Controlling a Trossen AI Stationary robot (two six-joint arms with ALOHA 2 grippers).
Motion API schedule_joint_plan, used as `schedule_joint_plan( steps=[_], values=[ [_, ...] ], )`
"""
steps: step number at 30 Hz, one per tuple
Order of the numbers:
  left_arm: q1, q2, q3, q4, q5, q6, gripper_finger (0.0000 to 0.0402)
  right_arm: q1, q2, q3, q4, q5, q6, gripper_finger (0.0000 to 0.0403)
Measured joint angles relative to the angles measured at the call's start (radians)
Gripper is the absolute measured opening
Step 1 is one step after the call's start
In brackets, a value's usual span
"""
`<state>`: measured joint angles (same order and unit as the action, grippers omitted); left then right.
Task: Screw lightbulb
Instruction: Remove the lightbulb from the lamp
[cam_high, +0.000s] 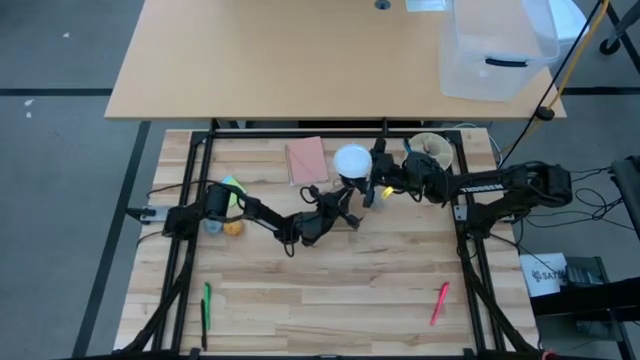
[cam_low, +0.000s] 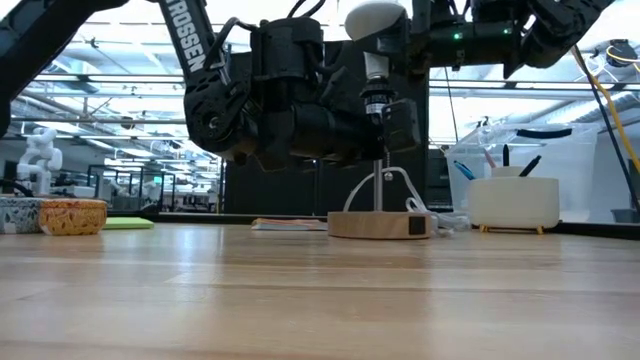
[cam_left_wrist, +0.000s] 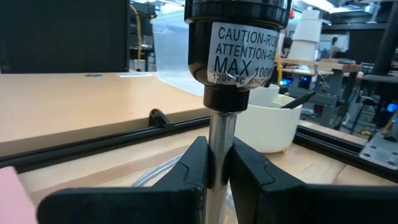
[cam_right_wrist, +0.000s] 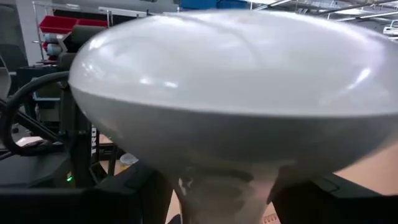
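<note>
The white lightbulb (cam_low: 374, 18) stands upright, dome up, above a black socket (cam_low: 379, 103). The socket sits on a thin metal stem (cam_low: 380, 185) that rises from a round wooden disc (cam_low: 380, 225) on the table. The bulb's silvery screw base (cam_low: 374, 68) meets the socket's mouth; how far in it sits, I cannot tell. My right gripper (cam_right_wrist: 224, 196), reaching in from the right, is part open around the bulb (cam_high: 352, 160). My left gripper (cam_left_wrist: 219, 171), reaching in from the left, is shut on the stem. My left gripper pinches the metal stem (cam_left_wrist: 221, 140) between its two fingers, just under the labelled socket (cam_left_wrist: 239, 43). The fingers (cam_left_wrist: 193, 165) come level from the table's left and lie across the upright stem. The disc stays on the table. My right gripper is around the bulb's narrow neck (cam_right_wrist: 221, 180) under the dome, one finger (cam_right_wrist: 134, 193) on each side. It comes level from the table's right. The bulb is upright, its base at the socket's mouth.
A white bowl with utensils (cam_low: 515, 200) stands right of the disc, with clear plastic (cam_low: 452, 221) between them. There is a pink pad (cam_high: 306, 160) to the far left, small round sponges at the left, and green (cam_high: 207, 305) and red (cam_high: 440, 300) pens near the front edge. A clear bin (cam_high: 495, 50) sits on the far table.
</note>
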<state>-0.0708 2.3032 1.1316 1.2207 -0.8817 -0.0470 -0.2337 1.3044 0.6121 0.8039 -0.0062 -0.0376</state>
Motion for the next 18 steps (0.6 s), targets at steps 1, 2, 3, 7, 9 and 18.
schedule_joint_plan(
  steps=[1, 2, 3, 7, 9, 18],
  values=[
    [0.000, 0.000, 0.001, -0.002, 0.014, 0.000, 0.0039, 0.000, -0.002, 0.000, -0.004, -0.003, -0.001, 0.0222],
    [0.000, 0.000, 0.001, -0.003, 0.024, -0.001, 0.0038, 0.000, -0.002, 0.000, -0.005, -0.012, -0.001, 0.0221],
    [0.000, 0.000, 0.001, -0.004, 0.030, 0.000, 0.0038, -0.001, -0.002, 0.000, -0.006, -0.023, 0.000, 0.0219],
    [0.000, -0.001, 0.000, -0.003, 0.073, -0.005, 0.0038, -0.001, -0.003, 0.000, -0.022, -0.044, 0.000, 0.0195],
    [0.000, -0.001, 0.000, -0.003, 0.094, -0.006, 0.0038, -0.001, -0.004, 0.000, -0.031, -0.057, 0.000, 0.0180],
    [0.000, -0.001, 0.000, -0.009, 0.224, -0.014, 0.0038, -0.009, -0.062, 0.000, -0.143, -0.170, -0.001, 0.0167]
  ],
)
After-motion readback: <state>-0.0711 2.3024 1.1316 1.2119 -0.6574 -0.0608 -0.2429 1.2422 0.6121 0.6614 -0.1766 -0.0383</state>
